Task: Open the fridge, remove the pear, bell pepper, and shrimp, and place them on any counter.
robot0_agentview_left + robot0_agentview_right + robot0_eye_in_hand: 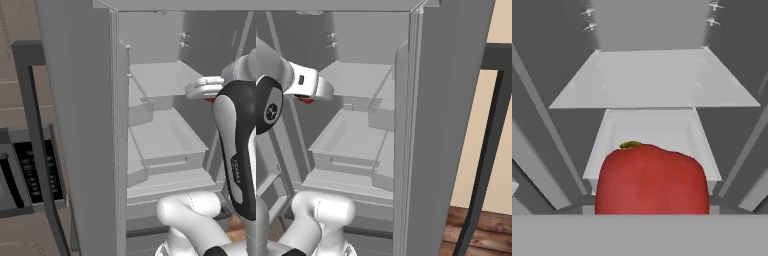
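From my station the light reads flat and even, with no lamp I can place. The fridge (85, 125) interior is a dim mid grey; its shelves (654, 80) come out paler, brightest in the hand view. Shadows are soft and weak, just darker grey under the shelves and along the side walls. No glare anywhere. The bell pepper (651, 180) sits matte red with only a faint sheen. All three pictures are coarse and slightly soft, edges jagged, no visible bending at the borders.

A kitchen: the open grey fridge (165, 125) with white shelves and drawers, a microwave (30, 170) at nine o'clock, wood flooring (476, 235).
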You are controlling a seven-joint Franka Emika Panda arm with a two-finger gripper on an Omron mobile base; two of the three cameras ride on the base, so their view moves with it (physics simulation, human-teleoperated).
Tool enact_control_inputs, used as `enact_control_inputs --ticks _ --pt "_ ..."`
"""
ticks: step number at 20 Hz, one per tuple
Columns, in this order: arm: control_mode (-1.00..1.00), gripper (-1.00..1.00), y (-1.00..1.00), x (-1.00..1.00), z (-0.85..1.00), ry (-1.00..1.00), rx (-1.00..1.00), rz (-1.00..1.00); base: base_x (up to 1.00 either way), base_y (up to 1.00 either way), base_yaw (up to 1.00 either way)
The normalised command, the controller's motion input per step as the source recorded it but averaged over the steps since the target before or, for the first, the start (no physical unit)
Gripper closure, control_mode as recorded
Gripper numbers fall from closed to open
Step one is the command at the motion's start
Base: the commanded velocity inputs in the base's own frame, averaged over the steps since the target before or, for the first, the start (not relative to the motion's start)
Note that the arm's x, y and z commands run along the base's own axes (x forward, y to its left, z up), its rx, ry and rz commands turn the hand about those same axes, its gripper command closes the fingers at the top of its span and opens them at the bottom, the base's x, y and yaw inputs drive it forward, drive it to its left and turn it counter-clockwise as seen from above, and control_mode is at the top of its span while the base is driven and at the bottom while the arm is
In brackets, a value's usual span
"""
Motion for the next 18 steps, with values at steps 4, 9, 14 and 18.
enact_control_inputs --ticks 4,9,14,18 --pt "-1.00 1.00 0.00 -0.01 0.00 0.00 0.00 0.00 0.00 0.00 0.00" --pt "-1.00 1.00 0.00 0.00 0.00 0.00 0.00 0.00 0.00 0.00 0.00" --pt "-1.00 1.00 0.00 0.00 0.00 0.00 0.00 0.00 0.00 0.00 0.00" --pt "1.00 1.00 0.00 0.00 0.00 0.00 0.00 0.00 -0.01 0.00 0.00"
